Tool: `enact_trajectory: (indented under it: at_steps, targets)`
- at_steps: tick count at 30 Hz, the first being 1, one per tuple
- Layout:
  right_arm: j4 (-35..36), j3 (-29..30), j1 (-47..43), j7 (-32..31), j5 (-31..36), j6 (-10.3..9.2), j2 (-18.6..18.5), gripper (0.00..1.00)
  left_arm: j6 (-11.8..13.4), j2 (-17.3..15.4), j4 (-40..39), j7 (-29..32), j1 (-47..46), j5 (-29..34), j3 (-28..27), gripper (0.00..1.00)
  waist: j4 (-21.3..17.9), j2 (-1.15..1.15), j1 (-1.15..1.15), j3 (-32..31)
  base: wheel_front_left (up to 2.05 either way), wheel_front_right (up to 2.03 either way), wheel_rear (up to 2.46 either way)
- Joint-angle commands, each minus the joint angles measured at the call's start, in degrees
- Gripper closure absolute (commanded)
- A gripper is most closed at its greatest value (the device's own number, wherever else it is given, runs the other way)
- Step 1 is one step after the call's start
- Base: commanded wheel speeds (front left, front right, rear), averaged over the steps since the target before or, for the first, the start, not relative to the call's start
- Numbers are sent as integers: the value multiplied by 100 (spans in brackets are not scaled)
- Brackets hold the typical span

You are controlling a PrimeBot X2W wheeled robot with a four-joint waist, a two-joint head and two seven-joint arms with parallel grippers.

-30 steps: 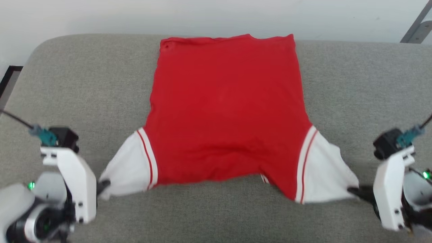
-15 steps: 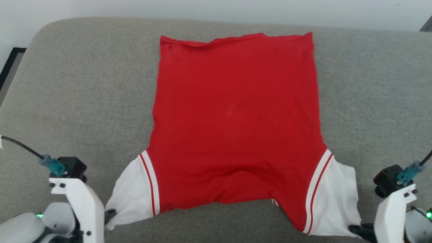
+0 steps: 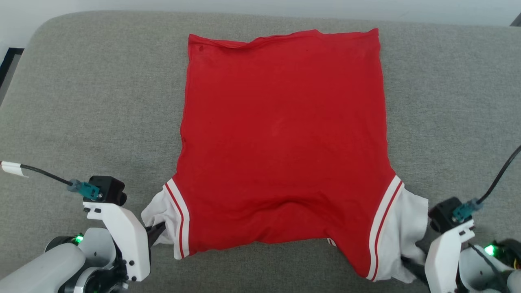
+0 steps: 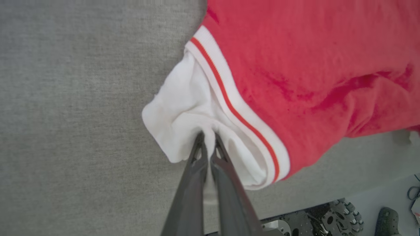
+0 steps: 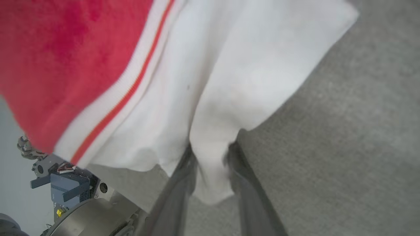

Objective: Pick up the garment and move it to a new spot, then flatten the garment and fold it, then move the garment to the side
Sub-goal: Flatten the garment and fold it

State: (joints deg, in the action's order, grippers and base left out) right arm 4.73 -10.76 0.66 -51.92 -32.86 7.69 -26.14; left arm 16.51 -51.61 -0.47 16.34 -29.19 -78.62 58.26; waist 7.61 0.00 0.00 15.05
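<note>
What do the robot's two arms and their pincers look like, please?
Both arms have white angular wrist housings topped by a black block with a teal connector and a black cable, plus green lights. The left pincer and right pincer each have two long, slim dark fingers.

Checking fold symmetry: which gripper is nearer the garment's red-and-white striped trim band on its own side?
Left. The left gripper pinches the white sleeve close beside its striped band; the right gripper is opening around the other sleeve's outer end, farther from its band on the garment.

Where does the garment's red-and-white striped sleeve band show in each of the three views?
Head view: two bands, lower left and lower right of the garment.
Left wrist view: diagonal through the centre, above the left pincer.
Right wrist view: upper left.
Shared landmark: the grey cushion.
</note>
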Motion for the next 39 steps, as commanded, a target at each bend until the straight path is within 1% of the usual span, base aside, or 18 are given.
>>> enact_trajectory:
  at_steps: [1,4,6,11,14,17,20,22,28,31,39]
  targets:
    - [-67,3,95,45,30,-35,-25,0,-34,22,23,-51,-57,31,-26,100,-3,0,0,6,0,0,0]
    - [256,110,202,59,-34,-33,-101,0,-175,139,188,-224,-52,76,-43,100,0,0,0,29,0,0,0]
    - [547,253,264,47,-85,-22,-86,0,-246,202,266,-342,-67,132,-63,100,13,0,0,61,0,0,0]
    - [1118,793,691,126,256,-19,67,0,-393,350,351,-506,-137,249,-59,100,90,0,0,207,0,0,0]
    - [1121,1076,1188,305,633,-19,274,0,-445,446,387,-529,-204,298,-38,100,171,0,0,332,0,0,0]
    - [833,1208,1803,479,936,-19,501,0,-504,563,435,-540,-311,358,-24,100,285,0,0,461,0,0,0]
    - [316,1194,2476,638,1132,-19,569,0,-596,686,493,-537,-432,431,5,100,425,0,0,588,0,0,0]
    - [-160,1180,2940,739,1223,-20,588,0,-654,780,533,-536,-516,478,22,100,524,0,0,662,0,0,0]
    - [-1779,1080,4290,942,1469,-19,535,0,-857,1064,730,-522,-752,617,85,100,852,0,0,895,0,0,0]
    - [-2637,1132,4856,903,1668,-19,539,0,-979,1228,861,-527,-874,671,116,100,1032,0,0,987,0,0,0]
    - [-4604,1658,5988,654,2453,-19,617,0,-1269,1599,1246,-560,-1081,712,201,100,1456,0,0,1196,0,0,0]
